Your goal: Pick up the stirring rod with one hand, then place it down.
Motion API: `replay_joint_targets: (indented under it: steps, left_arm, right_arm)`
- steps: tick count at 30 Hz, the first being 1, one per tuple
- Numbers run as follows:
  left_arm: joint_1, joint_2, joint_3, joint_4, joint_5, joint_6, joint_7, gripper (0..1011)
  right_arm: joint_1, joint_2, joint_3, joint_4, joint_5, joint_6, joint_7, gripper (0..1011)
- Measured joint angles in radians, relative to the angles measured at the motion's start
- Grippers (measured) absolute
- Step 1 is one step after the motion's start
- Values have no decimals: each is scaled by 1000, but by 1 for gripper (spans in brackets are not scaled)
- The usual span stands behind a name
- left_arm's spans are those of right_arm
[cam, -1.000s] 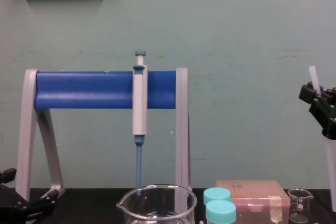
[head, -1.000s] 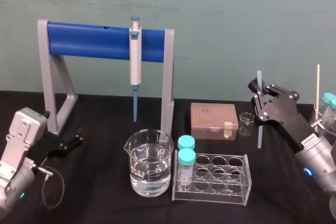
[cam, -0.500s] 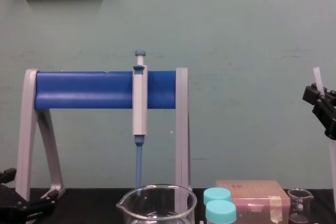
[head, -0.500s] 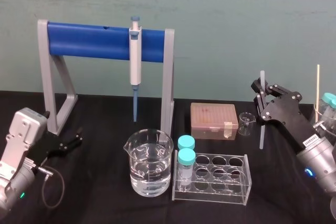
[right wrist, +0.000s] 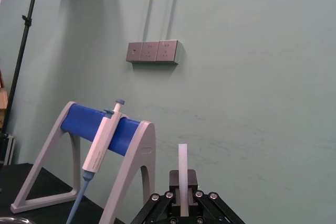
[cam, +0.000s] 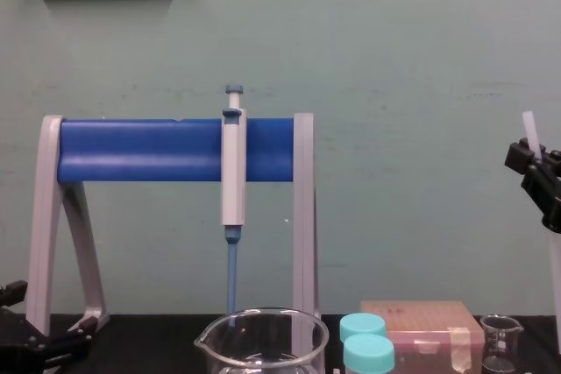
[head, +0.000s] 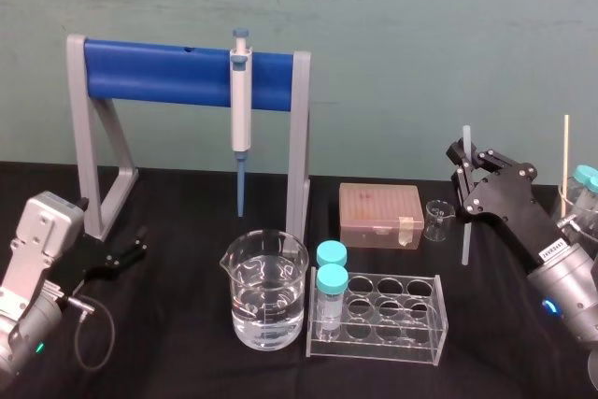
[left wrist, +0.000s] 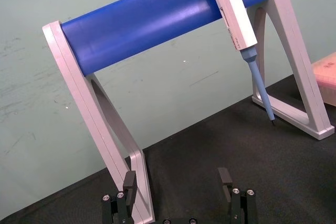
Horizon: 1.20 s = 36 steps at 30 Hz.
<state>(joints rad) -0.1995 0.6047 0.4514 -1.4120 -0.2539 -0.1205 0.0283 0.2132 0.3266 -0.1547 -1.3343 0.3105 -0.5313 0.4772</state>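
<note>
The stirring rod [head: 462,240] stands nearly upright at the right side of the bench [head: 187,343]. It is gripped a little below its top end, so a short stub pokes up above the grip and most of its length hangs down below. From where I stand I can't make out whether its lower end rests on the black surface or hangs just clear of it. The right gripper [head: 467,170] has its fingers closed snugly on the rod, one on each side. From the wrist camera the rod [right wrist: 182,171] rises straight up out of that pinch.

Just beside the rod's lower half, on the inner side, sits a small beaker [head: 436,220], and next to that a pinkish tip box [head: 380,215]. Nearer the front are a clear tube rack [head: 378,318] and a large beaker [head: 265,301] partly full of water. The pipette [head: 241,114] hangs on its blue stand [head: 168,72] further back.

The left gripper [head: 134,248] lies low at the far left of the bench, well apart from all this, with its fingers spread wide and nothing between them.

I'd say the picking up is done, since the rod is firmly in hand. What's left is to lower it to a bare patch of bench and let go. The small beaker stands close enough to be knocked on the way.
</note>
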Motion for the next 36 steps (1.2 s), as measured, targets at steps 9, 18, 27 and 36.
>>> replay_joint_targets:
  steps: [9, 18, 27, 36]
  left_arm:
    - [0, 0, 0, 0, 0, 0, 0, 1000]
    - [0, 0, 0, 0, 0, 0, 0, 1000]
    - [0, 0, 0, 0, 0, 0, 0, 1000]
    - [0, 0, 0, 0, 0, 0, 0, 1000]
  right_arm:
    - [0, 1, -1, 1, 2, -1, 1, 67]
    - [1, 1, -1, 1, 2, -1, 2, 67]
    - [0, 1, -1, 1, 2, -1, 2, 67]
    - [0, 1, -1, 1, 2, -1, 2, 67]
